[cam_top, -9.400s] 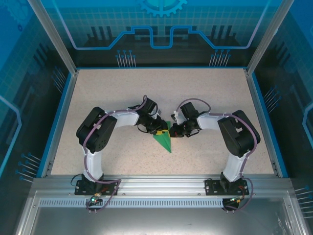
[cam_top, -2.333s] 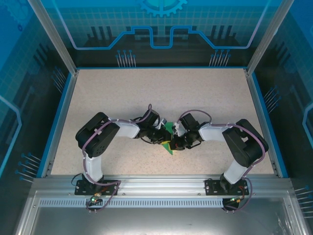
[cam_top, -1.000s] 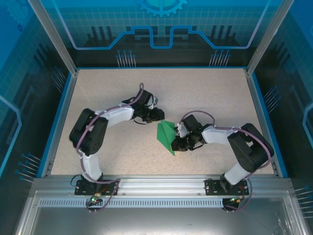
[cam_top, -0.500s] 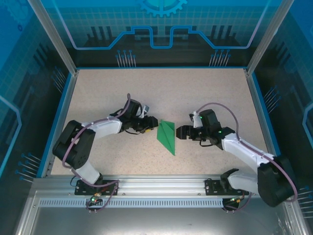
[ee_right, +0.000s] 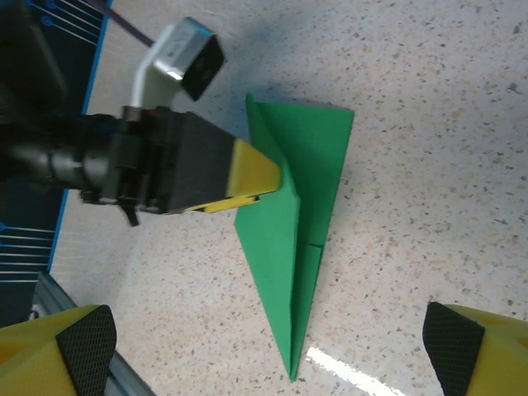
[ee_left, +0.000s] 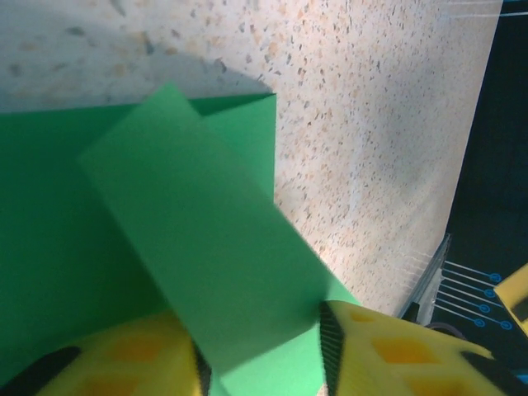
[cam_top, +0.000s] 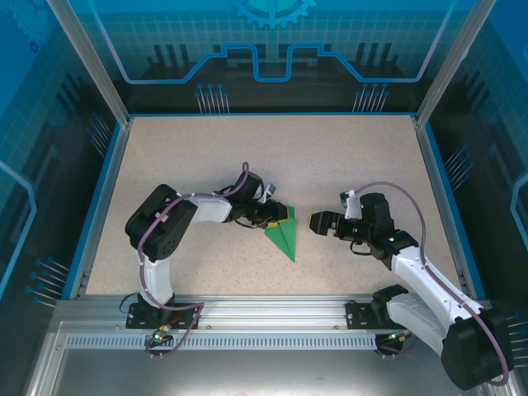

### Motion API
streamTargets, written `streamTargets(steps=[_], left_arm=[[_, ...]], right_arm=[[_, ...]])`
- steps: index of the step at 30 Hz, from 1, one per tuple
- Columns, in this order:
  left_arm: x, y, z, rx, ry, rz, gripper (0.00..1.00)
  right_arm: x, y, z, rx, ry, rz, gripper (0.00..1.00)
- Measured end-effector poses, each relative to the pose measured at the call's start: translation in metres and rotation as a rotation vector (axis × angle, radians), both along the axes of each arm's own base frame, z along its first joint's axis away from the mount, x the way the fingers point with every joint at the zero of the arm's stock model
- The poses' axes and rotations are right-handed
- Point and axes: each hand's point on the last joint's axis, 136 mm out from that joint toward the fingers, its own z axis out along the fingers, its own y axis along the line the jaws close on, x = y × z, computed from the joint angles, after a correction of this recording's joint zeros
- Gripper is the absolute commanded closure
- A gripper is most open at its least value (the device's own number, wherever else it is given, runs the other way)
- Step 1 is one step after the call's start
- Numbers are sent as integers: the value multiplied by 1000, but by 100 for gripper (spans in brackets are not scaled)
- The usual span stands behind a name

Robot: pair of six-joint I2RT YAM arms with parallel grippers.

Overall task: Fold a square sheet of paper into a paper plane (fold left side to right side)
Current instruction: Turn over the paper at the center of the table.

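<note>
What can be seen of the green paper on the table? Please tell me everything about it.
The green paper is thin, plain and bright, folded into a long narrow triangle pointing toward the arm bases, with overlapping layers. It lies on the speckled table, near its middle. One flap runs between the left gripper's fingers; whether they pinch it is unclear. Nothing else touches it.

A speckled beige tabletop (cam_top: 247, 148) sits inside a bright blue rim (cam_top: 106, 186). Slanted aluminium posts (cam_top: 87, 58) rise from its far corners, framing translucent blue panels (cam_top: 346, 41) printed with a grid, circuit lines and a gear (cam_top: 274, 10). Along the near edge runs an aluminium rail (cam_top: 272, 309), then a slotted strip (cam_top: 264, 340) and a dull metal plate (cam_top: 247, 371). A bright glare streak (ee_right: 346, 369) lies on the tabletop
</note>
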Motion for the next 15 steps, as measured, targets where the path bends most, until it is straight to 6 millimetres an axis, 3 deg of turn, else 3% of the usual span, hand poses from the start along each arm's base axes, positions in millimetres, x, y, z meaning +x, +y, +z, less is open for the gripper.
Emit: streamTargets(steps=[4,9,13,15], left_arm=[[3,-5,0,-14,2,-2,84],[8,-5,16,-28,-26,0,91],[19,6,60,-69,-94,33,92],[30,17,98,-107,-165,64,92]], right_arm=[[-5,-1,7,29,-3,12,1],[-8,-6,8,73,20,15,1],[-5,-5,11,142,43,22,1],[-1,-1,18,202,44,33,1]])
